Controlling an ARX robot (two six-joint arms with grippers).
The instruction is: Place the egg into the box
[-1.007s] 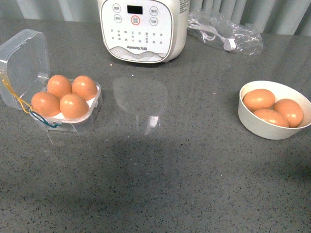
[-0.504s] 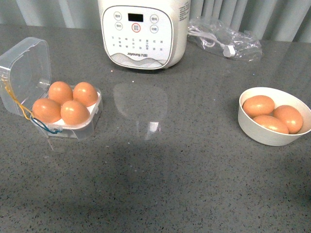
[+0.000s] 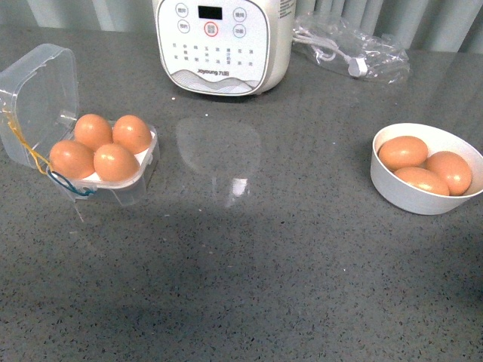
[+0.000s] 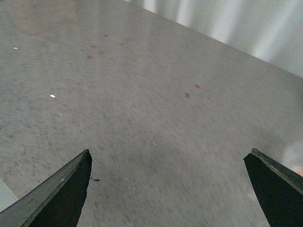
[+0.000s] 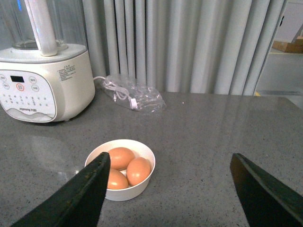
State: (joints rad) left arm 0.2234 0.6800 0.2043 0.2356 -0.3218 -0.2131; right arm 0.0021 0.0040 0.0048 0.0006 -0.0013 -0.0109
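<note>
Nothing on the table (image 3: 249, 286) shifts against anything else since 1.0 s ago. Only the whole front view dips a little and comes back up (camera motion, I judge, not objects).

At left sits the box (image 3: 147, 179), lid (image 3: 41, 87) open and tipped back, with 4 eggs in its 4 cells and none empty. So the egg (image 3: 115, 162) is in the box. I mark the front one nearer mid-table, but all 7 look alike and which is the task's cannot be told. At right, well apart from the box, the bowl (image 3: 411, 202) holds 3 eggs. At the back between them stands the cooker (image 3: 223, 45), with the bag (image 3: 355, 53) and its cable beside it.

Neither arm shows in the front view. In its wrist view the left gripper (image 4: 170, 151) has fingers (image 4: 57, 194) spread wide, with nothing between them and only bare grey table below. In its own view the right gripper (image 5: 170, 154) is spread wide too and empty. It is raised and set back from the bowl, looking over it toward the cooker and curtain (image 5: 189, 42).

Progress: placing looks done, with the box full and both grippers clear of it. What is left is maybe shutting the lid, though the task does not ask for it. For the 3 bowl eggs there is no free cell.
</note>
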